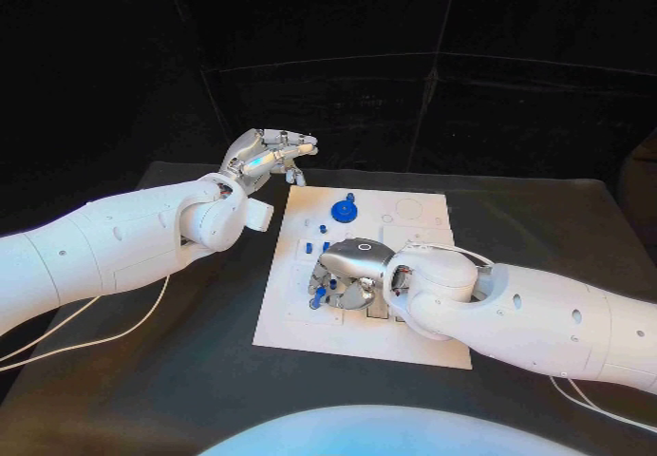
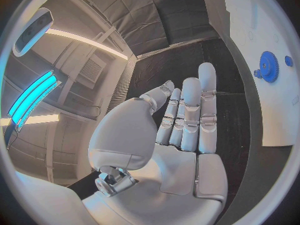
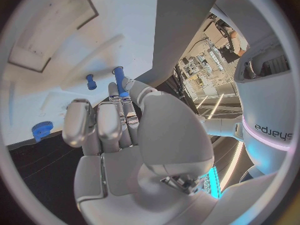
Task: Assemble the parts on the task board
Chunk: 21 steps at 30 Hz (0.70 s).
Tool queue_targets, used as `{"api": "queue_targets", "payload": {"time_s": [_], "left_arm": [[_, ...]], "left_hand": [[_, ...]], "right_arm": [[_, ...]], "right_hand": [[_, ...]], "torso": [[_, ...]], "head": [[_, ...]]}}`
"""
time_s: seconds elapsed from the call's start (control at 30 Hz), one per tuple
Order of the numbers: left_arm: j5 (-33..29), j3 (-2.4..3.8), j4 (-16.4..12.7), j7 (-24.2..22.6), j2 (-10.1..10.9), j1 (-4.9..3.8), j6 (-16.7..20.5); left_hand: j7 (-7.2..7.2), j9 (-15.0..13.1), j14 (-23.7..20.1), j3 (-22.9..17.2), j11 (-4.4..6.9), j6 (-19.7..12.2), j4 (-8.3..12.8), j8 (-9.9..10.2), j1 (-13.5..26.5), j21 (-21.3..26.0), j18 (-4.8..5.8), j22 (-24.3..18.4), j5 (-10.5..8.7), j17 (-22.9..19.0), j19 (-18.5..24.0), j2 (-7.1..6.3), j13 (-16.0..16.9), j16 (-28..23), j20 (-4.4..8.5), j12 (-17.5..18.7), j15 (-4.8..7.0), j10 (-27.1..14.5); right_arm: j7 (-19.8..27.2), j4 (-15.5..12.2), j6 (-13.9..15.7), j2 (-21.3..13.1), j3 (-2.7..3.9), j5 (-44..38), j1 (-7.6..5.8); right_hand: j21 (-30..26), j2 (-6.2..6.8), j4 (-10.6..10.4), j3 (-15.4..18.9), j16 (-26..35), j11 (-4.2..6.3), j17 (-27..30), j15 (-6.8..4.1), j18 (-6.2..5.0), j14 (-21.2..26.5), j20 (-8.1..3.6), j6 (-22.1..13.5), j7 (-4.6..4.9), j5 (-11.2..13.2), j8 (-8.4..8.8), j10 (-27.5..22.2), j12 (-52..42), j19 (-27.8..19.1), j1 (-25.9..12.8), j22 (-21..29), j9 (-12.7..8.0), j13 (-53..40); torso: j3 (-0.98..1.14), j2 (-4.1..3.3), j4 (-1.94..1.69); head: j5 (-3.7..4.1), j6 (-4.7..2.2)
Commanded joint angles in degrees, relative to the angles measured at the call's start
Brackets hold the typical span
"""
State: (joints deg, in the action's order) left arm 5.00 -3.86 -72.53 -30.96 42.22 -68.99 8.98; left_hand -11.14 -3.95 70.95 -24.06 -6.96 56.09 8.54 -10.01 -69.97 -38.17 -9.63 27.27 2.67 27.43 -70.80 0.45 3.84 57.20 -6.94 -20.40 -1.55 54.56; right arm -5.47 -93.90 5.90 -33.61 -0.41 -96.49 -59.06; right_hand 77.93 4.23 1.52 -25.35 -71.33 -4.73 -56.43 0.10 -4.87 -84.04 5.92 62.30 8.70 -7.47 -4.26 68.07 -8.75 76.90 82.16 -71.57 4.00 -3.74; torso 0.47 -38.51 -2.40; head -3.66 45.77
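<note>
Black desk [image 1: 178, 380] under me carries the white board [image 1: 411, 337] at its middle. My right hand [image 1: 353, 271] hovers over the board's near part, fingers [image 3: 119, 92] pinching a blue peg [image 3: 119, 77]. My left hand [image 1: 267, 154] hangs beyond the board's far left corner, fingers [image 2: 190, 112] apart, holding nothing. A blue gear [image 1: 344, 209] sits far on the board.

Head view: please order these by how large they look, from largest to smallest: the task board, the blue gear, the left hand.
1. task board
2. left hand
3. blue gear
The left hand may sit higher, so nearer the camera.
</note>
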Motion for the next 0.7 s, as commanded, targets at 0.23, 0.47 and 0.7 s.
{"api": "queue_targets", "payload": {"time_s": [0.23,0.47,0.7], "left_arm": [[-0.2,0.05,-0.1,-0.2,0.0,-0.13,-0.7],[-0.2,0.05,-0.1,-0.2,0.1,-0.13,-0.7],[-0.2,0.05,-0.1,-0.2,0.1,-0.13,-0.7]], "left_hand": [[0.08,0.0,-0.4,0.0,-0.01,-0.3,0.4,-0.2,-0.6,0.2,-0.81,-0.1,0.13,-0.1,0.5,-0.1,0.0,-0.1,-0.07,-0.2,-0.02,-0.2],[0.08,0.0,-0.4,0.0,-0.01,-0.3,0.4,-0.2,-0.6,0.2,-0.81,-0.1,0.13,-0.1,0.5,-0.1,0.0,-0.1,-0.07,-0.2,-0.02,-0.2],[0.08,0.0,-0.4,0.0,-0.01,-0.3,0.4,-0.2,-0.6,0.2,-0.81,-0.1,0.13,-0.1,0.5,-0.1,0.0,-0.1,-0.07,-0.2,-0.02,-0.2]], "right_arm": [[-2.6,0.5,-0.7,0.8,0.0,-2.5,0.4],[-2.8,0.7,-0.4,1.6,-0.02,-2.9,0.77],[-2.6,0.7,-0.2,2.0,-0.05,-3.1,0.89]], "right_hand": [[0.3,0.06,0.0,-0.4,-0.2,0.05,0.1,-0.19,0.37,-0.7,0.14,0.2,0.24,-0.3,0.14,0.4,0.3,0.4,-0.5,-0.1,0.0,-0.1],[0.3,0.04,0.0,-0.4,-0.2,0.05,0.0,-0.19,0.38,-0.7,0.14,0.2,0.23,-0.3,0.14,0.4,0.4,0.4,-0.6,-0.1,0.0,-0.1],[0.3,0.2,0.0,-0.5,-0.1,0.05,0.1,-0.19,0.36,-0.7,0.15,0.1,0.23,-0.4,0.18,0.4,0.5,0.4,-0.8,-0.1,0.0,-0.1]], "torso": [[-0.01,0.02,0.01],[-0.04,0.01,-0.02],[-0.04,0.03,-0.04]], "head": [[-0.18,0.18],[-0.17,0.2],[-0.16,0.19]]}}
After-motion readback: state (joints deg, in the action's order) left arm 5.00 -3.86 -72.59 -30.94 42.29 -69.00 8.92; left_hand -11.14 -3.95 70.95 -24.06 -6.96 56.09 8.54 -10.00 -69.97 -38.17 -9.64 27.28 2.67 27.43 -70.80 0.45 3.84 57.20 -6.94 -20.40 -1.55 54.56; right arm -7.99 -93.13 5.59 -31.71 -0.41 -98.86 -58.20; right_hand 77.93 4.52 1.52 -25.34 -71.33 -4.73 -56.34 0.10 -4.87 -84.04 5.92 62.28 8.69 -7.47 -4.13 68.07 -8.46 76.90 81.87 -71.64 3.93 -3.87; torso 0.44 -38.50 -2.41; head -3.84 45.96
